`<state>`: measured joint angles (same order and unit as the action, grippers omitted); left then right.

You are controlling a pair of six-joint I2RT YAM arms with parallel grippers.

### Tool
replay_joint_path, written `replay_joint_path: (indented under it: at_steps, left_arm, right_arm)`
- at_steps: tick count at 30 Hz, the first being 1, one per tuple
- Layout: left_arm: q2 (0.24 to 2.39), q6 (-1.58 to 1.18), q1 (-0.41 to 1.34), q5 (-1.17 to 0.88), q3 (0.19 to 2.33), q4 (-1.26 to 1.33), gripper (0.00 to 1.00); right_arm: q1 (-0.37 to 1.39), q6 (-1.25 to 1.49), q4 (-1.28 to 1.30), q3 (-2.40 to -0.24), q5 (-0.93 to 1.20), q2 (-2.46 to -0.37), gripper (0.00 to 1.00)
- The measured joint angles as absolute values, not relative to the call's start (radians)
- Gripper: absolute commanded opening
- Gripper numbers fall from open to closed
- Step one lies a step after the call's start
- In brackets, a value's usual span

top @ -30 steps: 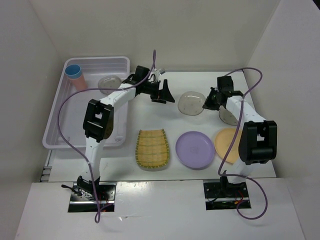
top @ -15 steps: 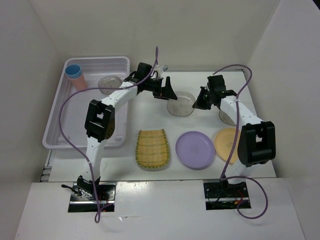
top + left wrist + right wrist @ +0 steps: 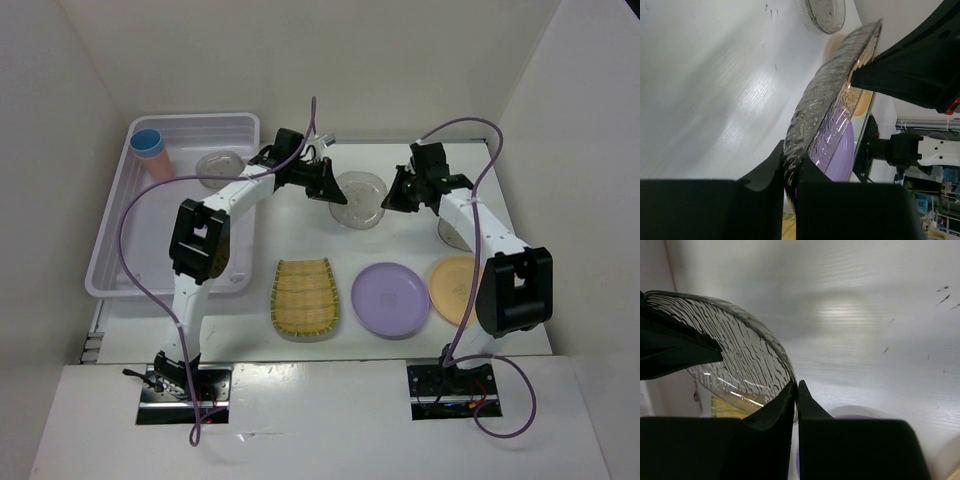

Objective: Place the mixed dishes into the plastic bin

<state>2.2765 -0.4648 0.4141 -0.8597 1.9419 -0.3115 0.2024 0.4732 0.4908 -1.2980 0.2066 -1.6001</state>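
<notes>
Right now, you are holding the small grey plate (image 3: 360,200) off the table (image 3: 290,235), near the middle of its far edge, with both arms gripping it at once. The left gripper (image 3: 334,190) is pinching the plate's left rim. In the left wrist view its fingers (image 3: 767,175) are pressing together on the rippled edge. The right gripper (image 3: 393,196) is clamping the opposite rim, and in the right wrist view its fingertips (image 3: 782,400) are squeezing the glassy edge between them.

The plastic bin (image 3: 108,285) is sitting along the table's left edge, well apart from the plate you are holding. Inside it, a second grey plate (image 3: 220,163) is lying near the bin's far right corner. The pink cup (image 3: 160,166) is leaning in the far left corner, with the blue cup (image 3: 147,140) apparently nested in its mouth.

Along the table's near edge three dishes are lying in a row, left to right: the yellow ribbed tray (image 3: 305,298), the lilac plate (image 3: 390,298) and the orange plate (image 3: 448,285). The right arm is partly covering the orange plate. A third grey plate (image 3: 452,236) is resting by the right edge, just beyond the orange one and partly hidden under that arm.
</notes>
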Motion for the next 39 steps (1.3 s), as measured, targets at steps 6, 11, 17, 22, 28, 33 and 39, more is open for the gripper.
replay_joint_path:
  at_steps: [6,11,17,22,28,33,39]
  left_arm:
    - [2.267,-0.509,0.407,-0.822,1.924,-0.278,0.00]
    - [2.181,-0.592,0.334,-0.700,1.847,-0.257,0.00]
    - [1.990,-0.714,0.076,-0.564,1.750,-0.144,0.00]
    - [1.921,-0.782,-0.080,-0.444,1.695,-0.065,0.00]
    - [1.892,-0.877,-0.105,-0.316,1.509,0.017,0.00]
    - [1.905,-0.923,-0.120,-0.252,1.460,0.025,0.00]
    - [1.933,-0.950,-0.137,-0.206,1.461,0.086,0.00]
  right_arm:
    - [0.208,0.490,0.493,-1.303,0.189,-1.608,0.62]
    - [0.195,0.497,0.486,-1.309,0.100,-1.601,0.74]
    - [0.008,0.499,0.485,-1.299,-0.025,-1.594,0.75]
    - [-0.157,0.496,0.493,-1.249,-0.114,-1.594,0.75]
    - [-0.237,0.495,0.511,-1.230,-0.196,-1.598,0.72]
    - [-0.271,0.489,0.519,-1.201,-0.234,-1.616,0.71]
    - [-0.302,0.493,0.542,-1.113,-0.256,-1.620,0.68]
